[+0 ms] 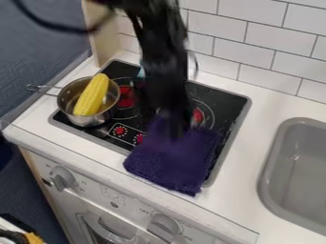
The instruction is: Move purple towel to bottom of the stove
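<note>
End effector (174, 127) is at the far part of the purple towel (170, 162); whether it grips the cloth, I cannot tell. The towel lies over the near right of the stove (228, 101), overlapping the counter (245, 164). To the left sits a pot (68, 104) holding corn (92, 95). Placing seems nearly finished; next, let go if gripping, then rise clear.

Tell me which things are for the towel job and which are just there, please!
For the job:
- purple towel, over the stove's front edge
- black stove top
- tool, at the towel

Just there:
- metal pot, on the stove
- yellow corn, in the pot
- grey sink, beside the stove
</note>
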